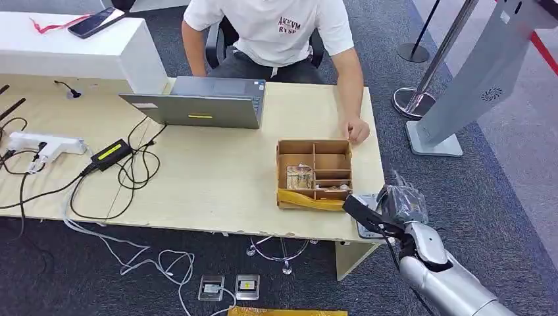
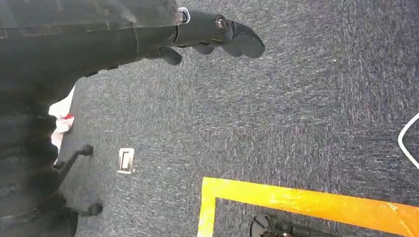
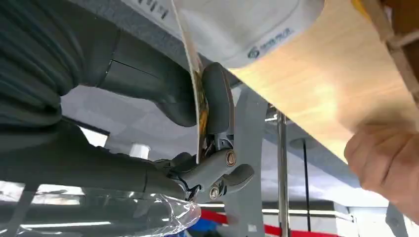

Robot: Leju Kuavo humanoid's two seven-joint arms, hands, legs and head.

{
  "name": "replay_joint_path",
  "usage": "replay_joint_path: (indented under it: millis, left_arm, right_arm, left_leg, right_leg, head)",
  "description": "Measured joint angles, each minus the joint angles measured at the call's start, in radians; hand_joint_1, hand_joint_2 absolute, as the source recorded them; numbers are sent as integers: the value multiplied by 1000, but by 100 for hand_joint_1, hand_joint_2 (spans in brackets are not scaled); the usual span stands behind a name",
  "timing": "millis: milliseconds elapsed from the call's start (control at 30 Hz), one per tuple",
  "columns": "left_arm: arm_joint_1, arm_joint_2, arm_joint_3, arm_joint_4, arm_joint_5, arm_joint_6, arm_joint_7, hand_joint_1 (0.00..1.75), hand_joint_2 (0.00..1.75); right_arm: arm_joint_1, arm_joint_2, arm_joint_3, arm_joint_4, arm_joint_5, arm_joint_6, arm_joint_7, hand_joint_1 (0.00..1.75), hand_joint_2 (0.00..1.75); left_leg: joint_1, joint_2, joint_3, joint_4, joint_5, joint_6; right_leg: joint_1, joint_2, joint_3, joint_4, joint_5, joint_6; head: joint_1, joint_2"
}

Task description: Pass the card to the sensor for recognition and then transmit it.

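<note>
My right hand (image 1: 397,205) hovers at the table's near right corner, right over the grey card sensor (image 1: 366,228). In the right wrist view its thumb and a finger pinch a thin card (image 3: 196,94), seen edge-on. The card's upper end lies close against the sensor's pale casing (image 3: 237,29); I cannot tell whether they touch. My left hand (image 2: 217,34) hangs over the carpet with its fingers loosely spread and nothing in them.
A sectioned cardboard box (image 1: 314,172) stands just left of the sensor. A person sits behind the table, one hand (image 1: 358,131) resting by the box. A laptop (image 1: 201,102), cables (image 1: 131,171) and a power strip (image 1: 43,143) lie further left. A grey kiosk stand (image 1: 474,85) rises at the right.
</note>
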Motion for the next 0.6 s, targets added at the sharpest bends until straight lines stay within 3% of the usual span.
replay_joint_path:
  millis: [433, 600]
  left_arm:
    - [-1, 2, -1, 0, -5, 0, -21, 0, 175]
    - [-1, 2, 0, 0, -18, 0, -22, 0, 175]
  right_arm:
    - [-144, -5, -16, -37, 78, 21, 51, 175, 175]
    - [-297, -3, -14, -45, 94, 60, 66, 175, 175]
  left_leg:
    - [0, 1, -2, 0, 0, 0]
    - [0, 1, -2, 0, 0, 0]
  right_leg:
    - [0, 1, -2, 1, 0, 0]
    - [0, 2, -3, 0, 0, 0]
  head:
    - [0, 0]
    - [0, 0]
